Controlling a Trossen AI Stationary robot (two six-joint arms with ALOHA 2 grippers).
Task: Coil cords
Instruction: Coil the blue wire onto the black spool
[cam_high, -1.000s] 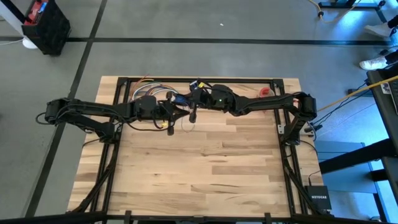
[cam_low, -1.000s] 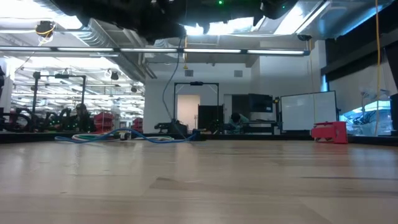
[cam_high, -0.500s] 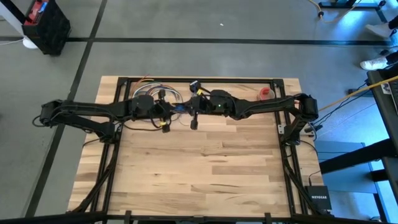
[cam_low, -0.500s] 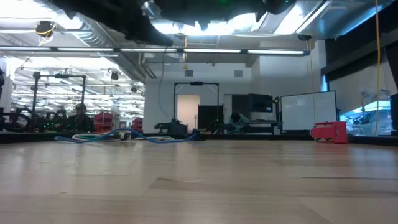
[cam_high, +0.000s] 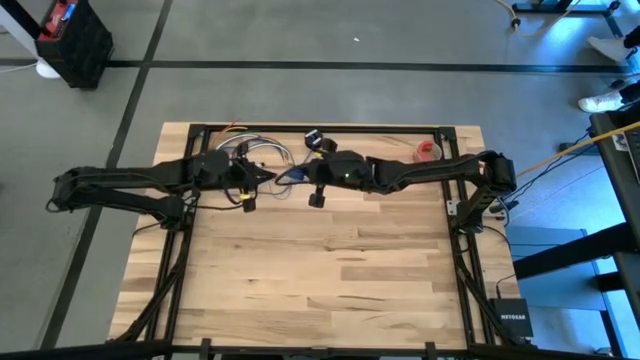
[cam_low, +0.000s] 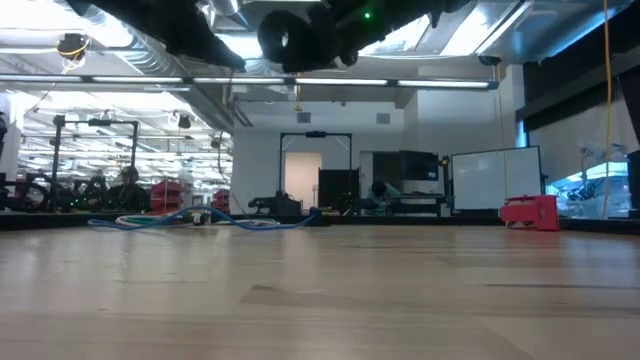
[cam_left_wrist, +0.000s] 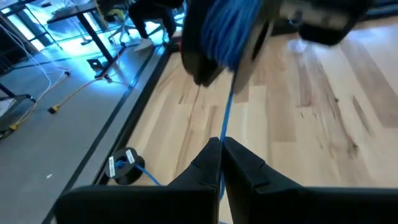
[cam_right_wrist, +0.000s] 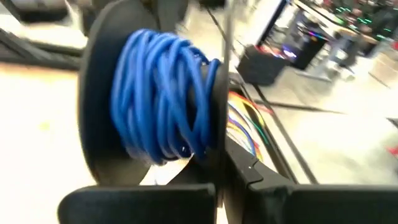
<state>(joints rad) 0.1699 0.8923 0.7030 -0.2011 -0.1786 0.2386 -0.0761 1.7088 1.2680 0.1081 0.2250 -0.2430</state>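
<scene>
Left gripper (cam_left_wrist: 221, 163), fingers pinched on a thin blue cord (cam_left_wrist: 227, 112), feeds it taut straight ahead to a black round plastic spool (cam_right_wrist: 155, 99) wound with blue turns, clamped in the closed right gripper (cam_right_wrist: 221, 180). Both hang close together above the wooden table's (cam_high: 320, 260) far edge; the cord's long axis runs gripper to gripper. Count: one spool aloft, a second small spool (cam_left_wrist: 123, 165) lying on the table, one multicoloured cable bundle (cam_high: 255, 152).
</scene>
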